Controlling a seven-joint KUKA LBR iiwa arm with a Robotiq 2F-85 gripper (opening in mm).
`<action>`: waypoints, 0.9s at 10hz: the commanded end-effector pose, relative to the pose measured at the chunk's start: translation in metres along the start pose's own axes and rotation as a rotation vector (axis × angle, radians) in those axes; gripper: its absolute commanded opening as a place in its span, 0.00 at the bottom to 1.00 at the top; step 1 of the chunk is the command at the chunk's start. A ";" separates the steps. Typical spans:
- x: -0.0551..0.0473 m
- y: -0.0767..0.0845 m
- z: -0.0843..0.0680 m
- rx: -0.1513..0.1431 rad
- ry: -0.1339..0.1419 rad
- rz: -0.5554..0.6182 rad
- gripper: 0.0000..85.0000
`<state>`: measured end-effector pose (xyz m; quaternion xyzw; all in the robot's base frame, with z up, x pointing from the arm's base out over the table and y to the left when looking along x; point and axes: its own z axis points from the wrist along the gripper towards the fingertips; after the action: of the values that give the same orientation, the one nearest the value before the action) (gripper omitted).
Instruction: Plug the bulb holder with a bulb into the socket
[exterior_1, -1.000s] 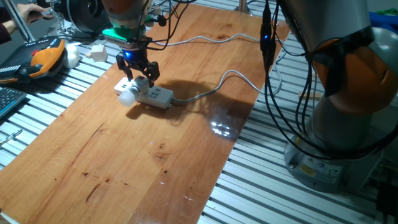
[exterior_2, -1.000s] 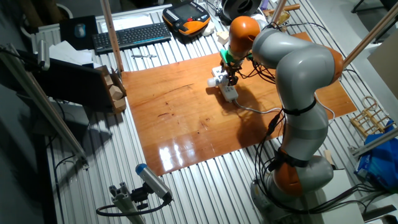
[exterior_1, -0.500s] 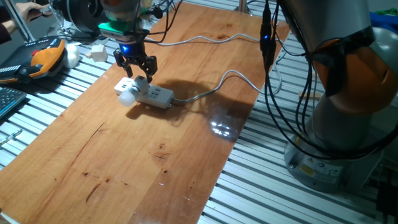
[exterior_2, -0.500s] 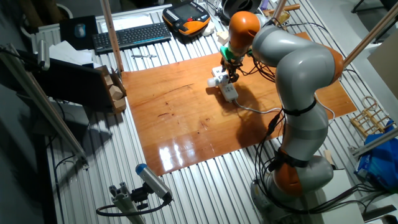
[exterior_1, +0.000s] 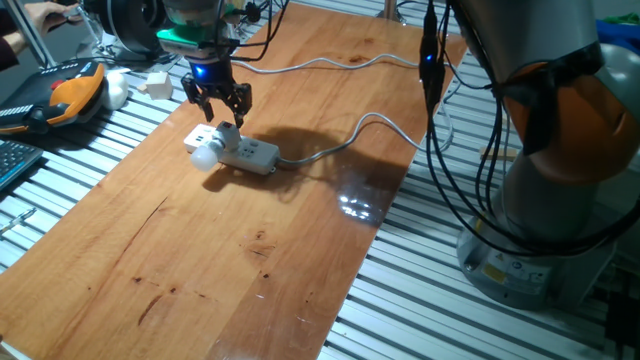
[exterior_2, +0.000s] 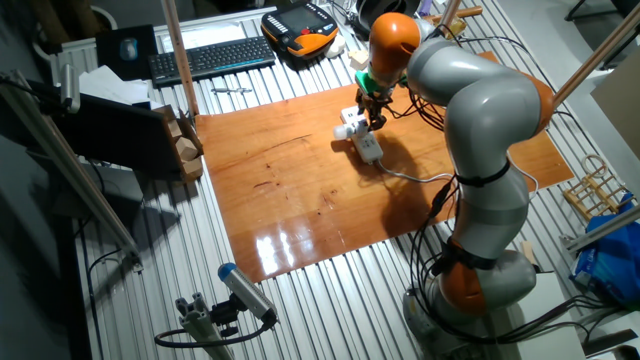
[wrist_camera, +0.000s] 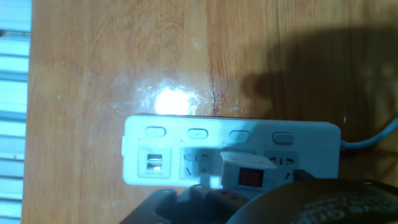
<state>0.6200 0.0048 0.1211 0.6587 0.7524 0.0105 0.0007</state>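
The gripper (exterior_1: 219, 104) hangs just above the socket (exterior_1: 248, 152), its fingers (exterior_1: 240, 102) spread apart and holding nothing. The bulb holder with a bulb (exterior_1: 210, 149) sits on the socket's middle, its red spot facing up in the hand view. The socket lies flat on the wooden surface (exterior_1: 230, 250), its grey cable (exterior_1: 340, 140) trailing away.

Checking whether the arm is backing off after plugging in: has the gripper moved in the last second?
Yes. The gripper has risen straight up from the socket, leaving the bulb holder with a bulb sitting on it.
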 end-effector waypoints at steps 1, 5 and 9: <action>0.000 0.000 -0.001 -0.001 0.000 -0.007 0.20; 0.000 0.001 -0.004 0.006 0.003 -0.017 0.00; 0.000 0.005 -0.016 0.038 0.008 -0.067 0.00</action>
<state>0.6245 0.0046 0.1378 0.6336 0.7735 -0.0013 -0.0144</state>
